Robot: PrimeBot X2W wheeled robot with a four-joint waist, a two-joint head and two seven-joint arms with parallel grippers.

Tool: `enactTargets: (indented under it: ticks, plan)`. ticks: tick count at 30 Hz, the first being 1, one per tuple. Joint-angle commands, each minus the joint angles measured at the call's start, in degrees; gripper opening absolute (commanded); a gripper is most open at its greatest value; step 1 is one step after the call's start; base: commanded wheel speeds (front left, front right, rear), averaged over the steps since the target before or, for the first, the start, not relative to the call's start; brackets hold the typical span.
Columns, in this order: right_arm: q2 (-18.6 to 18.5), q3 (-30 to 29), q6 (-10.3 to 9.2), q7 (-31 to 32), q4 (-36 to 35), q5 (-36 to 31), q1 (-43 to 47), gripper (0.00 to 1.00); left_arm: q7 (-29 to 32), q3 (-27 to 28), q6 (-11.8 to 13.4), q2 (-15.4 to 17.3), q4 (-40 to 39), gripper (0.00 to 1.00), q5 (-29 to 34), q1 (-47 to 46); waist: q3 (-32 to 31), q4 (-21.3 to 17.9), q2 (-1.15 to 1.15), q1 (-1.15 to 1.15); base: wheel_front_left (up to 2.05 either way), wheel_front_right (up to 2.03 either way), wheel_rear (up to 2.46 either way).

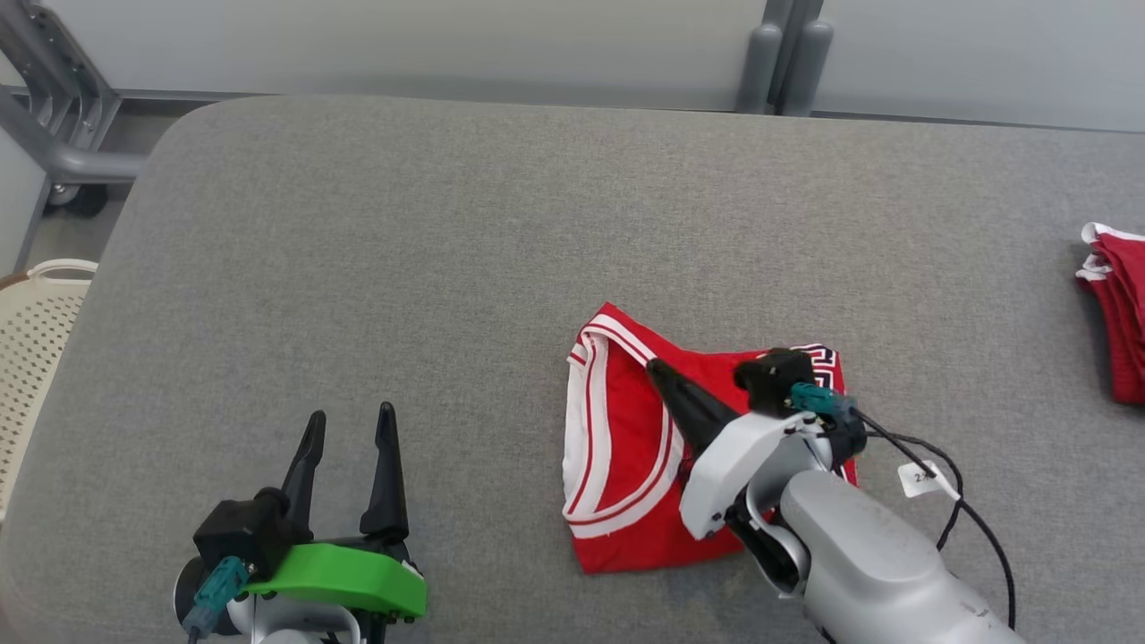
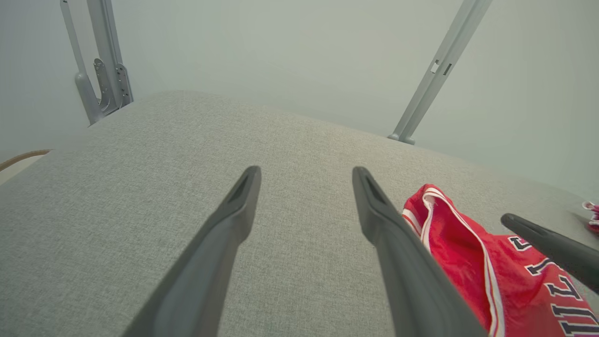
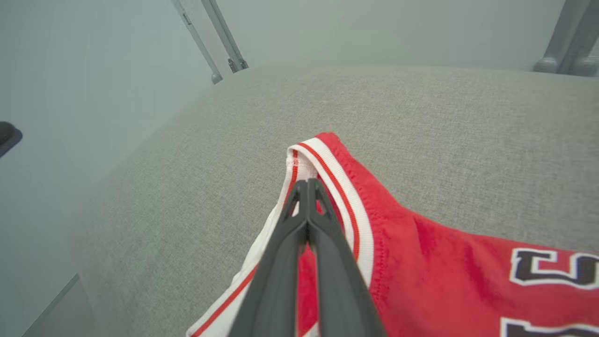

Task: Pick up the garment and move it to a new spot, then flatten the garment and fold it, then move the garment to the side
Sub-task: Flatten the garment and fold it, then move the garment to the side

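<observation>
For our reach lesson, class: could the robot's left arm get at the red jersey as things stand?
Probably yes. Only bare grey table lies between the open left fingers and the near edge of the jersey. The shut right fingers sit over the jersey, away from that edge.

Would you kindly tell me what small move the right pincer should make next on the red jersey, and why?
Probably open the right pincer and move it right, to the jersey's lettered edge. The jersey looks folded on the table, the pincer is shut and seems to hold nothing, and other red garments lie at the table's right edge.
</observation>
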Motion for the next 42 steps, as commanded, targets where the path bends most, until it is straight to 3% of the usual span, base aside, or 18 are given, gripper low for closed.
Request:
enactTargets:
  ticks: [1,9,10,11,12,13,30,35,42]
  plan:
    - [-0.73,-2.03,-0.01,-0.22,-1.37,-1.25,1.26,0.0,-0.45,0.06,0.18,0.39,-0.13,1.0,0.03,0.84,-0.27,-0.92,0.0,0.0,0.0,0.0,0.0]
    - [-2.16,-11.94,0.0,-0.19,-6.68,-5.71,4.49,0.0,-0.41,-0.34,0.25,0.37,-0.24,1.0,0.22,0.97,-0.89,-2.68,0.0,0.0,0.0,0.0,0.0]
    - [-2.35,-13.16,-0.01,-0.19,-7.26,-6.44,5.11,0.24,-0.42,-0.39,0.27,0.37,-0.21,1.0,0.2,1.0,-0.97,-2.94,0.0,0.0,0.0,0.0,0.0]
    - [-2.56,-14.25,0.0,-0.19,-7.68,-7.08,5.68,0.42,-0.42,-0.43,0.28,0.34,-0.18,1.0,0.15,1.04,-1.1,-3.19,0.0,0.0,0.0,0.0,0.0]
    - [-2.75,-15.13,0.0,-0.19,-8.16,-7.69,6.29,0.76,-0.43,-0.52,0.26,0.31,-0.13,1.0,0.11,1.13,-1.26,-3.43,0.0,0.0,0.0,0.0,0.0]
    - [-2.94,-16.22,0.0,-0.19,-8.89,-8.21,6.68,1.0,-0.43,-0.57,0.27,0.29,-0.09,1.0,0.08,1.27,-1.37,-3.7,0.0,0.0,0.0,0.0,0.0]
    - [-5.95,-26.97,0.0,2.01,-16.98,-12.4,16.31,1.0,-0.23,-1.26,1.03,0.52,-0.72,1.0,-0.43,2.87,-3.21,-8.47,0.0,0.0,0.0,0.0,0.0]
    - [-7.33,-27.54,-0.01,7.13,-18.29,-11.76,17.14,1.0,-0.21,-1.54,1.1,0.71,-0.97,1.0,-0.36,2.47,-2.9,-8.51,0.0,0.0,0.0,0.0,0.0]
    - [-12.22,-22.86,-0.01,18.28,-19.69,-5.98,15.89,1.0,-0.29,-1.53,1.26,0.82,-1.15,1.0,-0.28,1.54,-1.88,-6.3,0.0,0.0,0.0,0.0,0.0]
